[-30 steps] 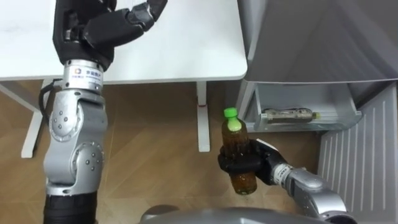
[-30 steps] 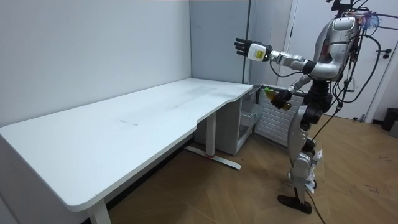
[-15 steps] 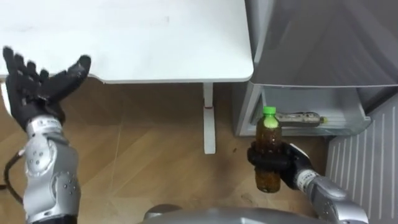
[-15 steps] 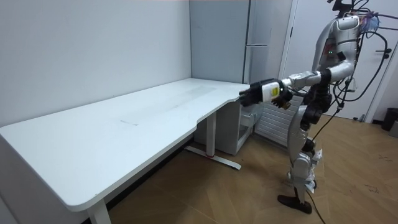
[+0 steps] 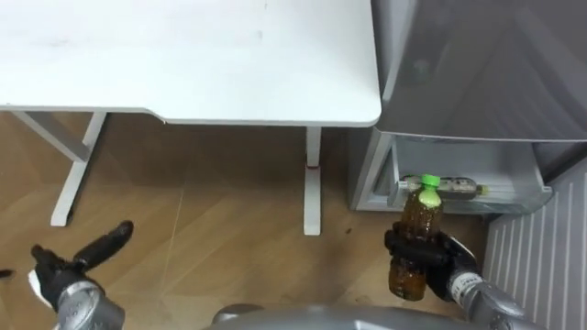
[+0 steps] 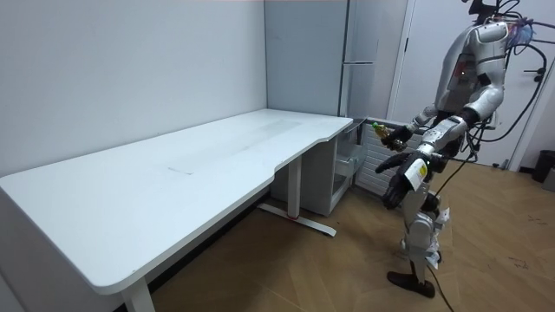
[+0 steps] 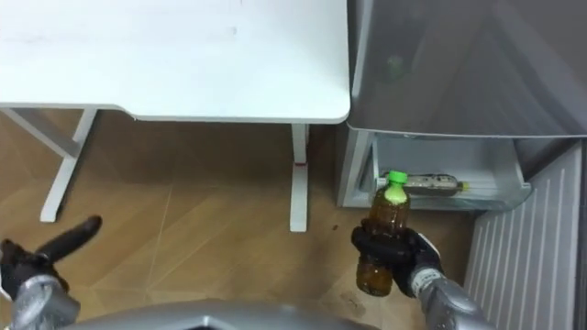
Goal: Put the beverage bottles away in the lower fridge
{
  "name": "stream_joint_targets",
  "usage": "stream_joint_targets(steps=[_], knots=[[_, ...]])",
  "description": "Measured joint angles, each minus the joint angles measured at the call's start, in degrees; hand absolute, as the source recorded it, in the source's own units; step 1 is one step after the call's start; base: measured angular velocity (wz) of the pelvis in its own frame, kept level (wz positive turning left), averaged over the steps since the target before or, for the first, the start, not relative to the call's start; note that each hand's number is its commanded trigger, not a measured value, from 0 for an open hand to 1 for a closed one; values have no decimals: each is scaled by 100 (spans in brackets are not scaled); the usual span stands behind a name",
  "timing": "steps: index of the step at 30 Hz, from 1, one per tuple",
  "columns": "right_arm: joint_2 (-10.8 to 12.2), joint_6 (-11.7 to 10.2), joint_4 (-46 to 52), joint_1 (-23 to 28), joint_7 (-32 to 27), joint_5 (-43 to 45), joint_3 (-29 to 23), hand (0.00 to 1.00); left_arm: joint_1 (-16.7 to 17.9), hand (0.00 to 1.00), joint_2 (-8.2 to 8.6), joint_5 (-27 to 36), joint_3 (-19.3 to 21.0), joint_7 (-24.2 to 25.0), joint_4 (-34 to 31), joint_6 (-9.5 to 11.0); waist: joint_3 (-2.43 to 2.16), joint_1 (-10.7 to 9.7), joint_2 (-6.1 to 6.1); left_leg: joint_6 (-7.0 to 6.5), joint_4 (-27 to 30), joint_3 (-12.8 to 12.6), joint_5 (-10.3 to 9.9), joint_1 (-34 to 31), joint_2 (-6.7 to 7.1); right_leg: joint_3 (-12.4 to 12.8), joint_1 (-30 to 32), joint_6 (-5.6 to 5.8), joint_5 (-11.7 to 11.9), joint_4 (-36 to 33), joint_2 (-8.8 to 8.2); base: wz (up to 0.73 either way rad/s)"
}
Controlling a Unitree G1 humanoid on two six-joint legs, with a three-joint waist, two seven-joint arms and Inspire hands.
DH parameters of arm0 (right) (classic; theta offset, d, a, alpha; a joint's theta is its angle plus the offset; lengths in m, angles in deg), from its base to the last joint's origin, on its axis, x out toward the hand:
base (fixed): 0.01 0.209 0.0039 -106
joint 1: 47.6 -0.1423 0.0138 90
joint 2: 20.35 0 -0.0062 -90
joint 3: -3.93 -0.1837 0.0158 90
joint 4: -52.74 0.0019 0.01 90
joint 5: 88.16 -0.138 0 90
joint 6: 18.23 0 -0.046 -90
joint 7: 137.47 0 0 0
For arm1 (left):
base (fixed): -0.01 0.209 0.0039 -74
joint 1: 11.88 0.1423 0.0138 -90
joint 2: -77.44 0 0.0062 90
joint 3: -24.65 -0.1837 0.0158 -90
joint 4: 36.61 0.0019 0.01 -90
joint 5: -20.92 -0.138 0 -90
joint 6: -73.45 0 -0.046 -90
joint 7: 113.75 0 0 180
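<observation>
My right hand is shut on a brown tea bottle with a green cap, held upright in front of the open lower fridge. The same bottle shows in my right hand in the right eye view. Another bottle lies on its side on the fridge's lower shelf. My left hand hangs low at the lower left over the wooden floor, fingers straight and holding nothing. In the room view I stand by the fridge, the bottle held before me and my left hand lowered.
A white desk fills the upper left, its leg close beside the fridge. The fridge door, ribbed and white, stands open at the right. Wooden floor lies between desk and me.
My left arm has swung down from above the desk to low by the floor. The view has shifted, and the bottle in my right hand now sits nearer the fridge opening.
</observation>
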State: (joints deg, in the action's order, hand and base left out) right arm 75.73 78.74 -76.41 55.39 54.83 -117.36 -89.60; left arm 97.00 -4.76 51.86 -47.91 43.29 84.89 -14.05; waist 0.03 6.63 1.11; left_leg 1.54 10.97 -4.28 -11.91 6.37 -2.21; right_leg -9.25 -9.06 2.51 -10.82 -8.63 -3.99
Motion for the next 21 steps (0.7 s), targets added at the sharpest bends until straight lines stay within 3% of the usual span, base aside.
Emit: stream_joint_targets(steps=[1, 3, 5, 6, 11, 15, 18, 21], knots=[[-12, -5, -5, -2, -17, -94, -16, 100, 25, 0, -4, -2, -34, 9, 47, 0, -7, -5, -11, 0, -9, -10, 0, 13, 0, 7, -3, 0, 0, 1, 0, -6], [-70, -8, -85, -5, -85, -613, -12, 100, 68, 0, -28, -9, -201, 216, 437, 2, 27, -28, -13, 0, -16, -21, 0, -2, 1, 15, -8, 3, -2, 1, -1, -2], [-82, -7, -138, -18, -127, -921, -16, 100, 86, 0, -17, -19, -308, 395, 687, -31, 10, -46, -5, 0, 8, -3, 0, -75, 3, -8, 5, 3, -2, 2, -2, 5], [-98, -5, -246, -63, -134, -1130, -23, 100, 170, 0, -19, -50, -345, 526, 771, -81, 30, -76, -23, 0, 20, -1, 0, -85, 3, -9, 13, 2, -2, 2, 0, 0], [-160, 7, -369, -167, -416, -2416, -130, 100, 342, 0, -70, -208, -455, 908, 1288, -174, 33, -194, 8, 0, 51, 45, 0, -215, 14, -65, 143, 6, -5, -1, -11, 3], [-333, -14, -513, -421, -628, -3431, -228, 100, 310, 0, -136, -957, -814, 1270, 1534, -341, 29, -205, 57, -2, 89, 61, 2, -401, 17, -67, 315, 4, -4, -38, -11, 3], [-397, -35, -520, -942, -821, -4095, -233, 100, 172, 0, -163, -1629, -1178, 1514, 1647, -515, 26, -350, 87, -7, 267, 137, 12, -801, 21, -113, 658, -8, -12, -198, -25, 8], [-408, -226, -1097, -1613, -831, -4759, -226, 100, -203, 0, -200, -1839, -1562, 1663, 1876, -551, 65, -404, 43, -18, 278, 212, 91, -1049, 46, -182, 927, -12, -9, -328, -56, 16]])
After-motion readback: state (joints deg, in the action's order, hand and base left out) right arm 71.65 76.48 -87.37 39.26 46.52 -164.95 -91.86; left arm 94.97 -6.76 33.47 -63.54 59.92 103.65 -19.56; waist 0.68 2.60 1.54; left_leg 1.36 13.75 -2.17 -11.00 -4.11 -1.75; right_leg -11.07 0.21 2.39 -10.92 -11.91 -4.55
